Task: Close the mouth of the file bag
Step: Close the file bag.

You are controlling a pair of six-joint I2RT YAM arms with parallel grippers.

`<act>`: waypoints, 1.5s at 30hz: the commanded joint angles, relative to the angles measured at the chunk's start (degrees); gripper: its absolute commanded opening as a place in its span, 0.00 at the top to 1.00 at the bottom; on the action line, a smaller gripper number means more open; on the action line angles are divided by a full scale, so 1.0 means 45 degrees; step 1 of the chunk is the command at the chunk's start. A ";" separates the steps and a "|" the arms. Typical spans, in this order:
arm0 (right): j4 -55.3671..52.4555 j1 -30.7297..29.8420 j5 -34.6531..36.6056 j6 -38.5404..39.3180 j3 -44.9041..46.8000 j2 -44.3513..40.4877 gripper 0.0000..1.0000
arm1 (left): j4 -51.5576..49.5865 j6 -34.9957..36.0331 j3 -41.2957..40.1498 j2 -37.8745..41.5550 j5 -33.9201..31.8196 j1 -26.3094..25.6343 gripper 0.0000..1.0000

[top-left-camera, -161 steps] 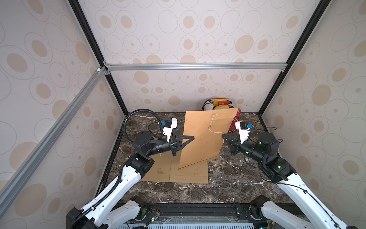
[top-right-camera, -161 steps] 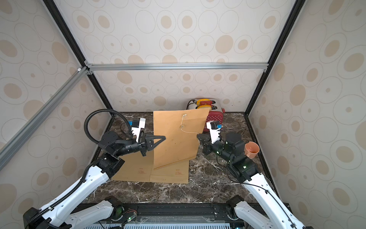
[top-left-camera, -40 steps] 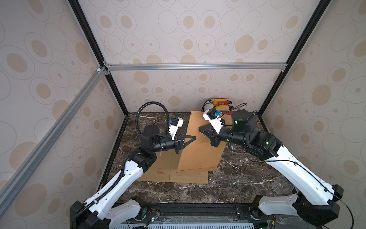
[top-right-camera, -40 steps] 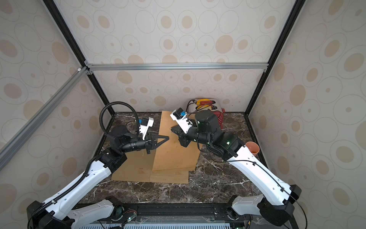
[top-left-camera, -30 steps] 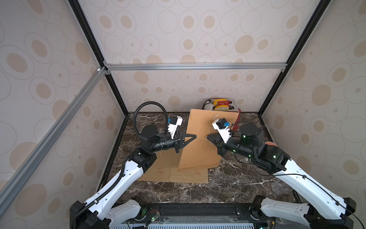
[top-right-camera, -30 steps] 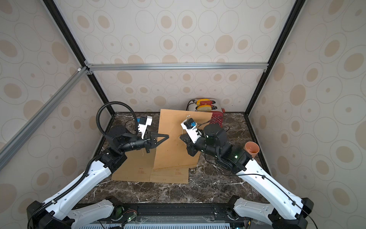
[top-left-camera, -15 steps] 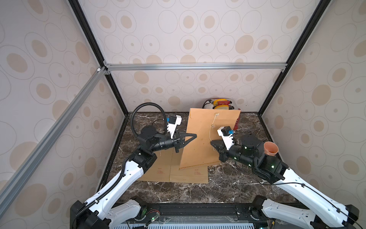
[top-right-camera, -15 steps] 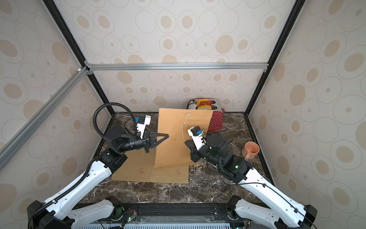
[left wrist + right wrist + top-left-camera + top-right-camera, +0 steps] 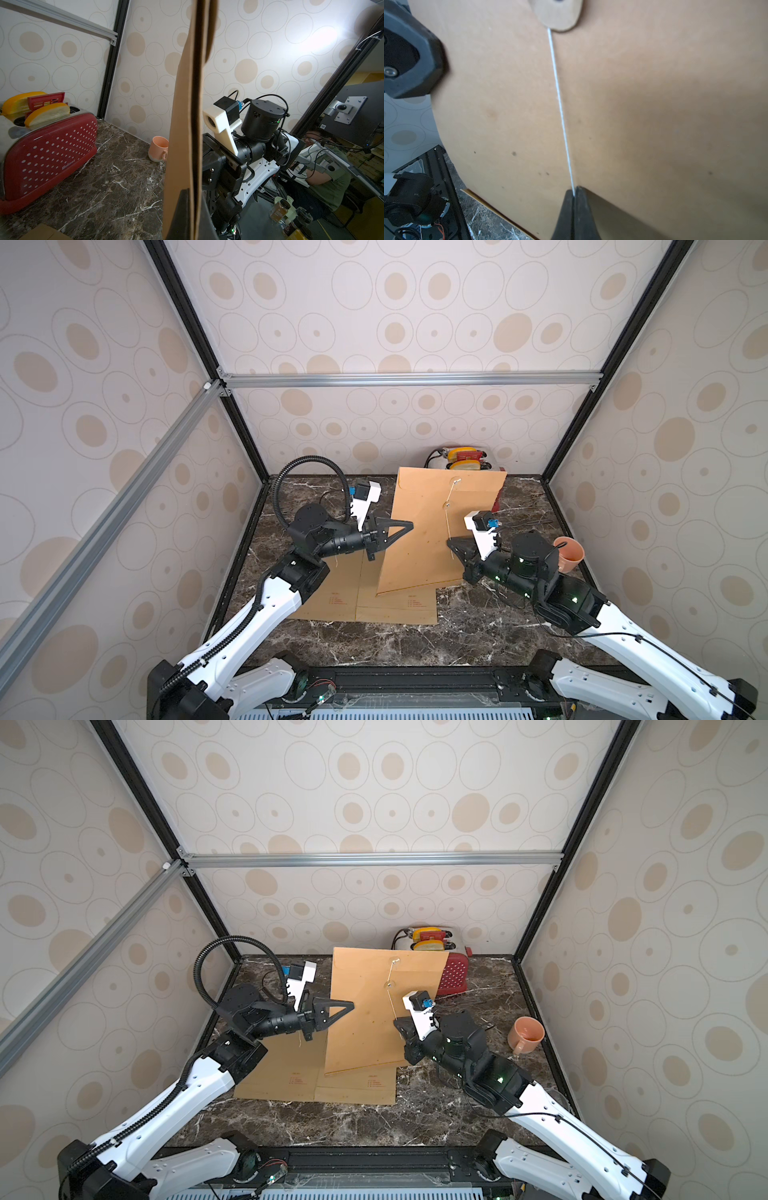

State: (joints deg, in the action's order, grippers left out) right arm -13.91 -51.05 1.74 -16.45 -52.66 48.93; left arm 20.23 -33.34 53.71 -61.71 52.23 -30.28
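- The bag (image 9: pixel 432 539) stands upright and tilted over the middle of the tabletop (image 9: pixel 478 630). Its lowest corner is well above the flat bags (image 9: pixel 345 601) lying toward the near left corner. It does not touch them.
- Treat it as light, thin kraft paper. It is stiff enough to stand as a sheet, but it will likely bow, crease or swing if you pull hard.
- Your left fingers (image 9: pixel 182 209) are pressed together on the bag's left edge, about halfway up. That looks a sound hold, since the layered edge should be stiffest.
- The string (image 9: pixel 560 112) is thin, limp and probably slippery. It runs taut from the lower button (image 9: pixel 556 14) to your right fingers (image 9: pixel 564 218), which pinch its end.
- Wind with gentle tension only, because the button looks like a small paper disc that could tear off.
- The toaster (image 9: pixel 453 973) sits at the far edge behind the bag's right side, and the cup (image 9: pixel 525 1031) is by the right edge.
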 commanded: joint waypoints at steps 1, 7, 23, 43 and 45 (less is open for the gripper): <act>-0.0444 0.0211 0.0439 0.0158 -0.0425 -0.0287 1.00 | 0.0314 0.0094 0.0239 0.0061 0.0191 -0.0067 1.00; -0.2302 0.1245 0.0226 0.0476 -0.1938 -0.0352 1.00 | 0.0212 0.0163 0.0268 -0.0036 0.0193 -0.0072 1.00; -0.6070 0.3004 -0.0202 0.2300 -0.7001 0.2554 1.00 | 0.0212 0.0239 0.0268 0.0072 0.0298 -0.0069 1.00; -0.6206 0.3850 -0.2800 0.1870 -0.7838 0.3248 1.00 | -0.0539 0.0589 0.0499 -0.0095 0.0057 -0.0073 1.00; -0.6208 0.3848 -0.2989 0.1894 -0.8071 0.3263 1.00 | -0.0990 0.0828 0.0628 -0.0173 -0.0052 -0.0068 1.00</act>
State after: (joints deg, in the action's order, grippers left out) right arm -41.67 -33.93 -9.34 -7.51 -86.59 63.77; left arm 17.67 -32.16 53.74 -61.84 52.27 -30.30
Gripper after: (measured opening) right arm 0.042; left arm 0.046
